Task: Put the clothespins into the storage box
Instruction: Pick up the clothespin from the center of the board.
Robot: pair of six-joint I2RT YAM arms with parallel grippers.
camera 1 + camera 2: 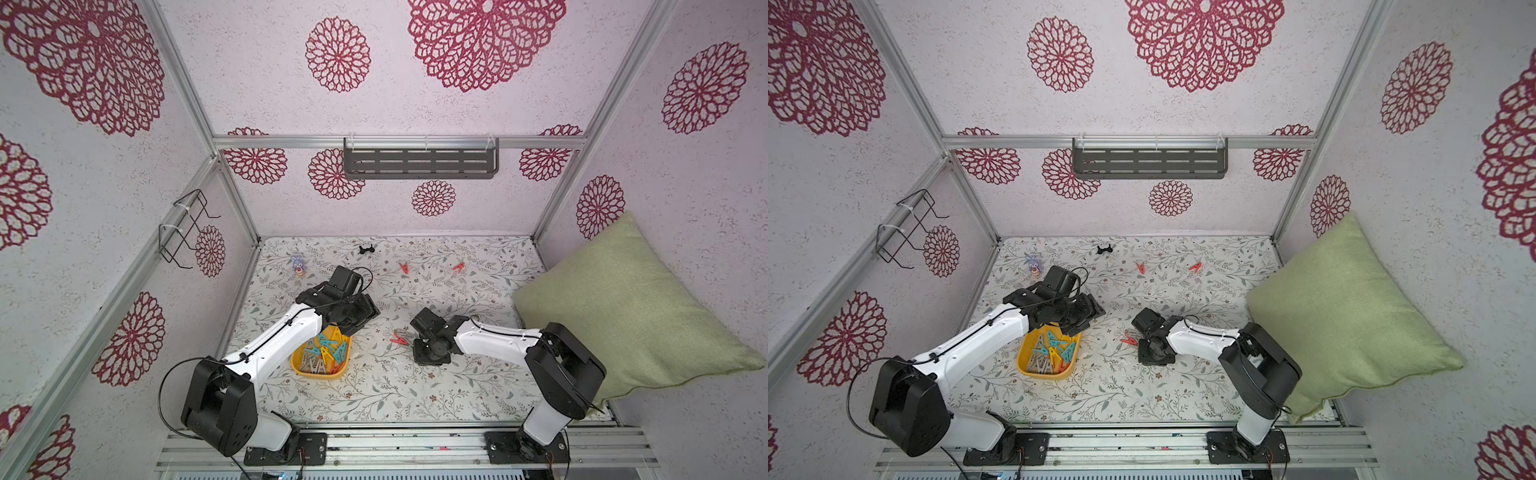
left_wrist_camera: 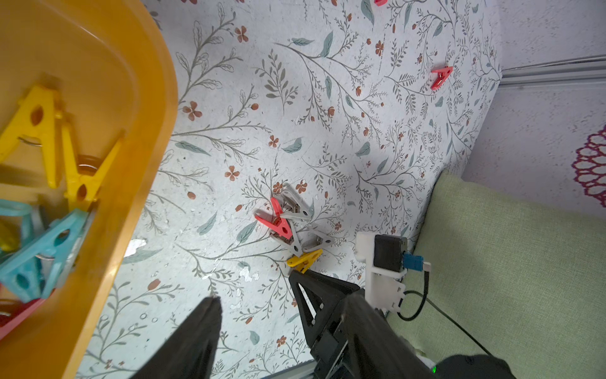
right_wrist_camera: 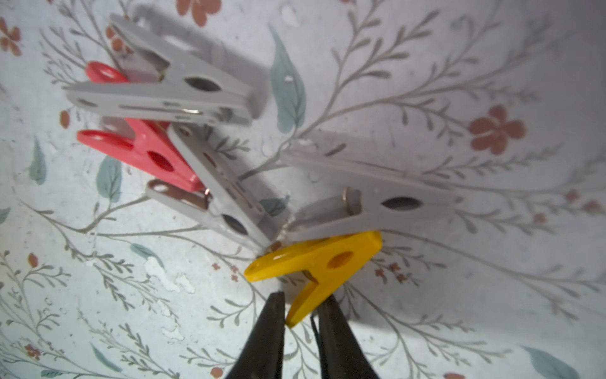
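top views: in both, the storage box (image 1: pixel 297 367) sits on the bench (image 1: pixel 415 395) toward its front left corner and holds a heap of teal, yellow, grey and red clothespins (image 1: pixel 326 353). the left claw (image 1: pixel 360 316) hangs over the box's far end, and the wrist hides its opening here. the right claw (image 1: pixel 412 341) is low near the middle of the bench, at a small loose cluster where a red clothespin (image 1: pixel 398 340) shows. one red pin (image 1: pixel 404 267) and another red pin (image 1: pixel 458 267) lie apart near the back edge. a green cushion (image 1: pixel 615 316) leans over the right edge.

left wrist view: the box's orange wall (image 2: pixel 141 164) fills one side, with yellow pegs (image 2: pixel 49 131) and a teal peg (image 2: pixel 42 256) inside. the left claw's fingers (image 2: pixel 203 328) stand moderately apart, with nothing gripped between them. beyond lies the cluster, with the yellow clothespin (image 2: pixel 305 258) at the tip of the right claw.

right wrist view: the right claw's jaws stand narrow, closing around one leg of the yellow clothespin, which lies on the bench touching a grey peg (image 3: pixel 377 197). two further grey pegs (image 3: pixel 164 95) and the red one fan out past it.
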